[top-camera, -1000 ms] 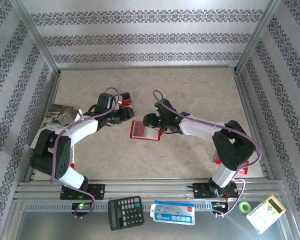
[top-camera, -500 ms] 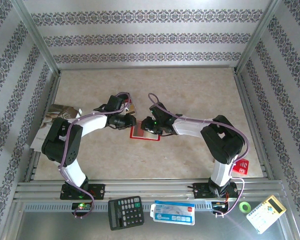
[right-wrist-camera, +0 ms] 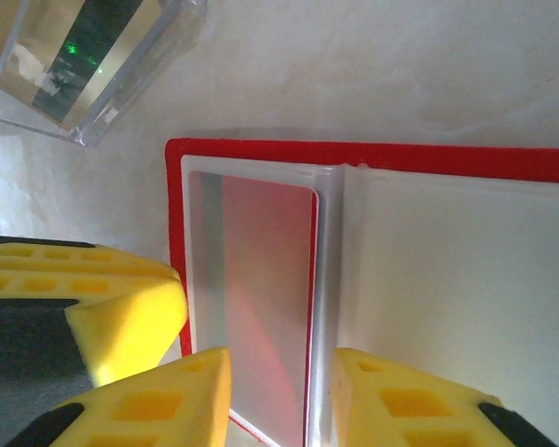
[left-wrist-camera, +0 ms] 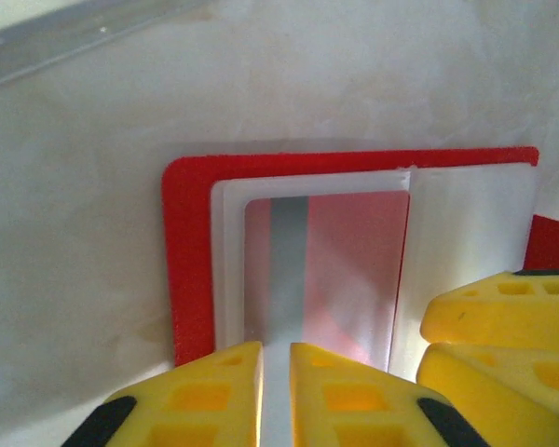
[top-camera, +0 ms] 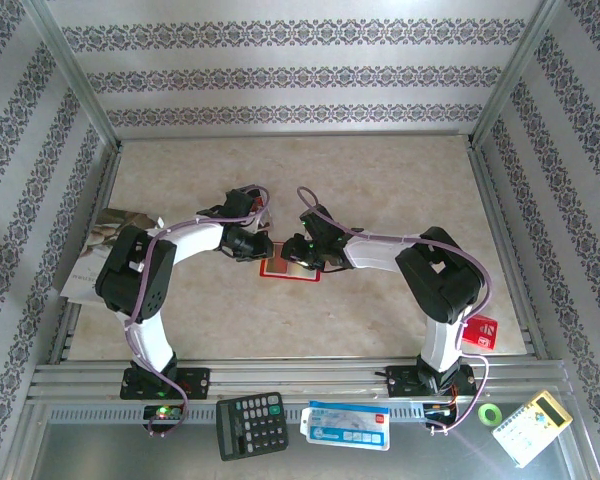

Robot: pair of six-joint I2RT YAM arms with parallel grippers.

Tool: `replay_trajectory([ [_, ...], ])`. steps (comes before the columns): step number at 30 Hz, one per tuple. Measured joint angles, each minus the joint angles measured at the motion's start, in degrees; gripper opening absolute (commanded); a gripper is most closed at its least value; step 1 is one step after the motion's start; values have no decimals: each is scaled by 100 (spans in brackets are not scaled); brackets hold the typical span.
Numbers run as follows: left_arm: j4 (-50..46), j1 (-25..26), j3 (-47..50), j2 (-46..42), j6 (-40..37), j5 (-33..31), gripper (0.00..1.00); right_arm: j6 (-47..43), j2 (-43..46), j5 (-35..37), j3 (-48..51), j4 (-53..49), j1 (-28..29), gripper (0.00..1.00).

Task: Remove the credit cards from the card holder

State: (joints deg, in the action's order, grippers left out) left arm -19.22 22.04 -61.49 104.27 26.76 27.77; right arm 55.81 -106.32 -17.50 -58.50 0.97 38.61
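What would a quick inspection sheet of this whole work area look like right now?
Surface: beige stone-look table.
Job's things: the red card holder lies open; a red card sits in its clear pocket.
Clutter: paper at the left edge; red box at the right; calculator, blue-and-white packet and green tape roll on the front ledge.
Grippers: the left gripper has its fingers nearly together at the pocket's edge, grip unclear; the right gripper is open, straddling the fold.
Cables: a purple cable runs along each arm.
Surroundings: patterned walls, metal frame.
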Motion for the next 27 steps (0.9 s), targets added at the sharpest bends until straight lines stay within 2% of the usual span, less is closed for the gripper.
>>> replay_trajectory([
  [13,-146,15,-81,76,-118,-160,20,0,-4,-103,0,20,-26,39],
  [27,-188,33,-116,125,-131,-184,17,2,-50,-173,0,105,-26,39],
])
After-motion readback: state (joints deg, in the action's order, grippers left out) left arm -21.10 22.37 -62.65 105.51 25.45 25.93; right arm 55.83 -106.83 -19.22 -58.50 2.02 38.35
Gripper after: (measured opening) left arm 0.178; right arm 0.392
